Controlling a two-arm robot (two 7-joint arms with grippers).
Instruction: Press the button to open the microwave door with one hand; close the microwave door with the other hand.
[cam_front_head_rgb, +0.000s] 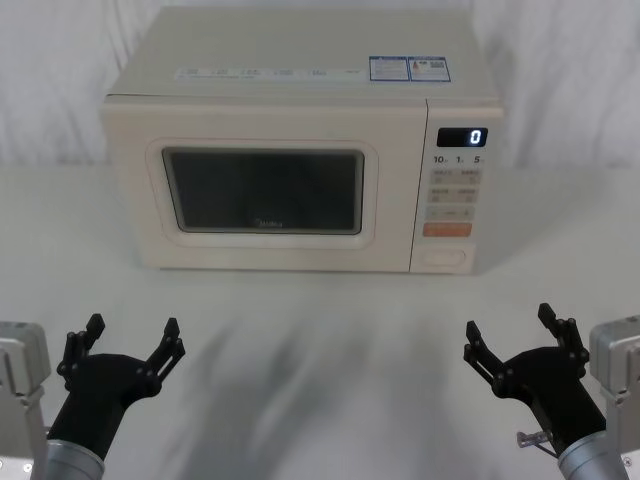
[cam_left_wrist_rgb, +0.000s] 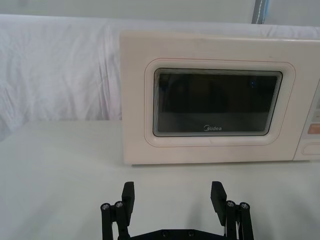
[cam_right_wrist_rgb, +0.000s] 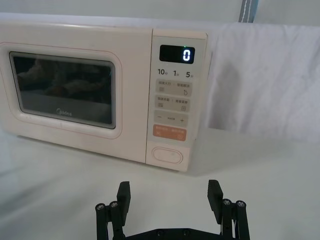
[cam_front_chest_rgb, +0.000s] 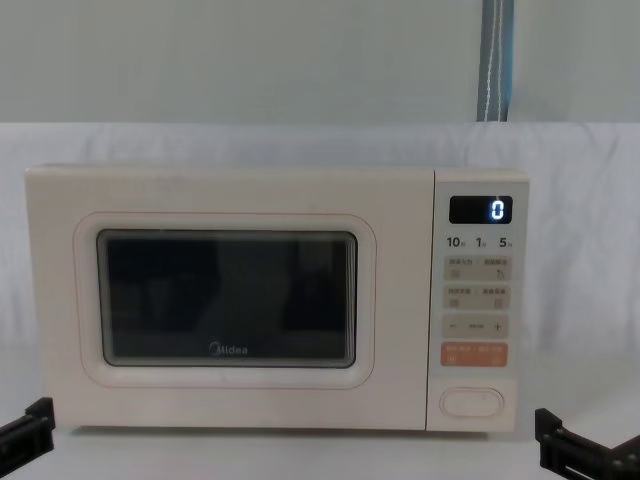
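A white, cloth-covered table (cam_front_head_rgb: 330, 350) carries the scene, its smooth surface running from the near edge back to a draped white backdrop. One thing stands directly on it: a boxy cream-white microwave oven (cam_front_head_rgb: 300, 90), set toward the back of the table and squarely facing forward, its base flat on the cloth. Its wide cream-white door with a dark rounded-rectangle glass window (cam_front_head_rgb: 262, 190) sits flush and shut against the body, with the narrow control panel (cam_front_head_rgb: 455, 190) beside it on the right, where the digital display reads 0. In front of the oven the tabletop lies bare, marked by soft grey shadows.
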